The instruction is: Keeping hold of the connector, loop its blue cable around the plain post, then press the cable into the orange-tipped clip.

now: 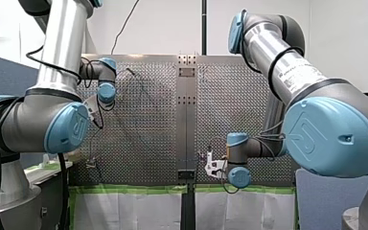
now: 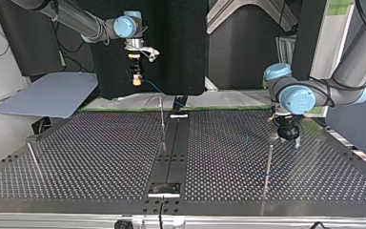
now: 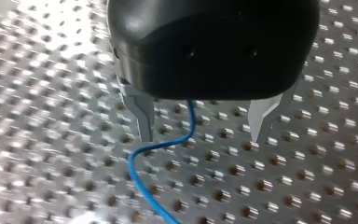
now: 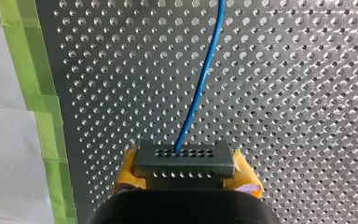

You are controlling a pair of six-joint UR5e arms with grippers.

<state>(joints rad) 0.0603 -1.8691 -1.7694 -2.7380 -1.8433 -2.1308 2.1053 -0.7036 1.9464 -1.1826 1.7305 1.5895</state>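
Showing lettering on my right arm [image 1: 292, 76], too small to read. Clamping a grey, hole-rowed connector [image 4: 184, 156] between my right gripper's [image 4: 186, 171] yellow pads [image 4: 126, 172], trailing blue cable [image 4: 203, 79] toward twelve o'clock over the perforated table [image 4: 298, 93]. Holding my left gripper's [image 3: 201, 136] metal fingers [image 3: 142, 116] apart astride the cable, a thin post [image 2: 268, 164] at seven o'clock in the top view.

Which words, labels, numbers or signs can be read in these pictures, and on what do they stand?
Nothing can be read for certain.
Dark print on my right arm's silver tube: too blurred to read.
Raised logo on the blue joint caps: its letters are not clear.
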